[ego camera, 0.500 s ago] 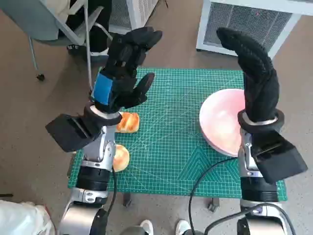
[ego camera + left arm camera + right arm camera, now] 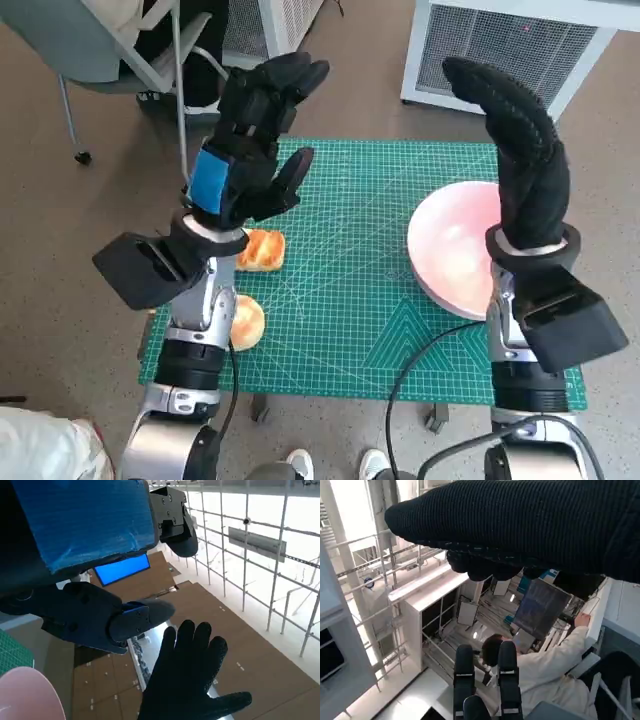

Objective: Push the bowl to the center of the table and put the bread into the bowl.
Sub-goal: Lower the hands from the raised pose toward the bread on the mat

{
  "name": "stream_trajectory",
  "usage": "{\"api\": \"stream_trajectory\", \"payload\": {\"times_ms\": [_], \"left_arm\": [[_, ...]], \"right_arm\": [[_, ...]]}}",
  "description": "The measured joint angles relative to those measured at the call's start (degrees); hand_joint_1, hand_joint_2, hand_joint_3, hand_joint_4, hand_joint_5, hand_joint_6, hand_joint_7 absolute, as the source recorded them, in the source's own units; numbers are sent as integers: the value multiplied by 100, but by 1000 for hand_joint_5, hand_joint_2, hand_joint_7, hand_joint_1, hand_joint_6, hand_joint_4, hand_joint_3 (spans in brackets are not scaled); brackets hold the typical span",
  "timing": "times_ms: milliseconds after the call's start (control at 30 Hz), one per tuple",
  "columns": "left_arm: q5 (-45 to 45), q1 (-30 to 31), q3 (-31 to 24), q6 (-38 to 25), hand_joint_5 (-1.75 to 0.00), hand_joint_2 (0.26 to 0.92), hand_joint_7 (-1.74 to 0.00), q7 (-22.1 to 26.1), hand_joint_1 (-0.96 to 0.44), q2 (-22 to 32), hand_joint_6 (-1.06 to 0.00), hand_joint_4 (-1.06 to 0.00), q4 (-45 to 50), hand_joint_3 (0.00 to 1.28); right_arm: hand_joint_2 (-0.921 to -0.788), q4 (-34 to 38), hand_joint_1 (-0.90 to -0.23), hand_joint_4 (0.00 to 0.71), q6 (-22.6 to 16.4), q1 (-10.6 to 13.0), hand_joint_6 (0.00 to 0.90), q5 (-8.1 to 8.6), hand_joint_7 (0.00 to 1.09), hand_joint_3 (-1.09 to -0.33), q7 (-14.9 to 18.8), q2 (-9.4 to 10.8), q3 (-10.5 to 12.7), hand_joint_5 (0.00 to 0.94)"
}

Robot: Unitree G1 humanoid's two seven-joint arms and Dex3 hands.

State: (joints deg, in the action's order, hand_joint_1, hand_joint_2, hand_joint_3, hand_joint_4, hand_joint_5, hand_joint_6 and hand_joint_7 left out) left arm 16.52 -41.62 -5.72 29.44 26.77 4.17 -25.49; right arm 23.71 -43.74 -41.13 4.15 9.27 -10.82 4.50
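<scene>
My left hand (image 2: 250,150) is black hard plastic with a rectangle of bright blue tape across its back. My right hand (image 2: 520,150) wears a black knitted glove that ends at a pale ring at the wrist. Both forearms are pale silver-grey, each carrying a boxy black camera housing (image 2: 140,268) below the wrist. A thin black cable (image 2: 420,350) loops beside the right forearm.

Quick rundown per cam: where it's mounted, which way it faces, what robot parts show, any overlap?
Head view: on the head, looking steeply down at the green mat, pink bowl and bread; both raised arms show.
Left wrist view: behind the left hand, facing out into the room; the right hand shows too.
Right wrist view: behind the right hand, facing the room and a person.
Shared: bowl, both hands.
</scene>
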Motion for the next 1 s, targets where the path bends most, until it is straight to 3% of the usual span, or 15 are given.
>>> {"api": "stream_trajectory", "payload": {"times_ms": [700, 867, 1000], "left_arm": [[-72, 0, -10, 80, -595, 899, -852, -107, -348, 5, 1, 1, -39, 611], [-75, 0, -10, 98, -599, 896, -854, -140, -347, 5, 1, 1, -39, 617], [-75, 0, -23, 120, -599, 894, -855, -149, -346, 9, 1, 1, -40, 621]], "right_arm": [[-921, 121, -567, 289, -66, 2, 17, 71, 676, -764, 128, -46, 67, 0], [-921, 266, -569, 290, -195, 24, 16, 228, 669, -762, 222, -202, 216, 1], [-921, 785, -574, 292, -465, 25, 31, 257, 628, -756, 224, -448, 501, 2]]}}
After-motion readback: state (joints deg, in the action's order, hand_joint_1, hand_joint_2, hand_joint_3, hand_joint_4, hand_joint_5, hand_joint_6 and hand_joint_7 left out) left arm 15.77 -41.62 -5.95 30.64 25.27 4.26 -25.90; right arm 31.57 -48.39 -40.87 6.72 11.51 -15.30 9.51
